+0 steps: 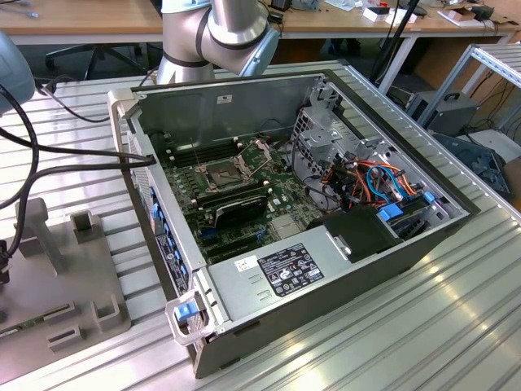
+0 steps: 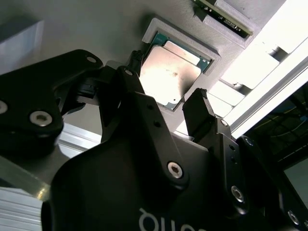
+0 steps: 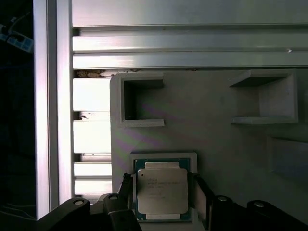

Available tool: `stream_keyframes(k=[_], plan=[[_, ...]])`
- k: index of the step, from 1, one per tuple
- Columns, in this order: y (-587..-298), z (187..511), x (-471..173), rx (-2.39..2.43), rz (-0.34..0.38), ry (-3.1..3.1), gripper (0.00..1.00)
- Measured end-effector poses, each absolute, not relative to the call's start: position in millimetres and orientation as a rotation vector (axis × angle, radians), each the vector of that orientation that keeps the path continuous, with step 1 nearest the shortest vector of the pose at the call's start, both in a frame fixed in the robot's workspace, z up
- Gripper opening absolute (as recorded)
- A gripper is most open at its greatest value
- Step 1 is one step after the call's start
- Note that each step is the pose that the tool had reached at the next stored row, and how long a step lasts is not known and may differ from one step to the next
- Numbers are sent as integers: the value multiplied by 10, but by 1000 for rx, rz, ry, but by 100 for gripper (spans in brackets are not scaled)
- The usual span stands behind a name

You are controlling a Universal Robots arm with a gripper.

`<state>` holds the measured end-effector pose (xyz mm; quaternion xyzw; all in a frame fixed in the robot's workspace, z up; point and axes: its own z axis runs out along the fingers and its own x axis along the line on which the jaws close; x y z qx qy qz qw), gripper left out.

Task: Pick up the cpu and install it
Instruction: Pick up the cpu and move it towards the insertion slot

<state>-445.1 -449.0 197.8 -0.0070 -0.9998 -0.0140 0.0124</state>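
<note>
The cpu is a small square chip with a dull silver top on a green edge. It lies flat in a pale square recess of the grey fixture plate. In both wrist views my gripper stands open right over it. One black finger is beside one edge and the other finger beside the opposite edge, each with a small gap to the chip. The second wrist view shows the cpu between the same fingertips. The dark socket sits on the motherboard inside the open case.
The open computer case lies on the ribbed aluminium table, with cables, a drive cage and a power supply inside. The fixture plate carries other raised pockets near the cpu. The arm's base stands behind the case.
</note>
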Motion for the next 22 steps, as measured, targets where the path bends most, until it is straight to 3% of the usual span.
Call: stream_keyframes(k=[22], plan=[[-4490, 1937, -4451, 17, -36, -3116, 62]])
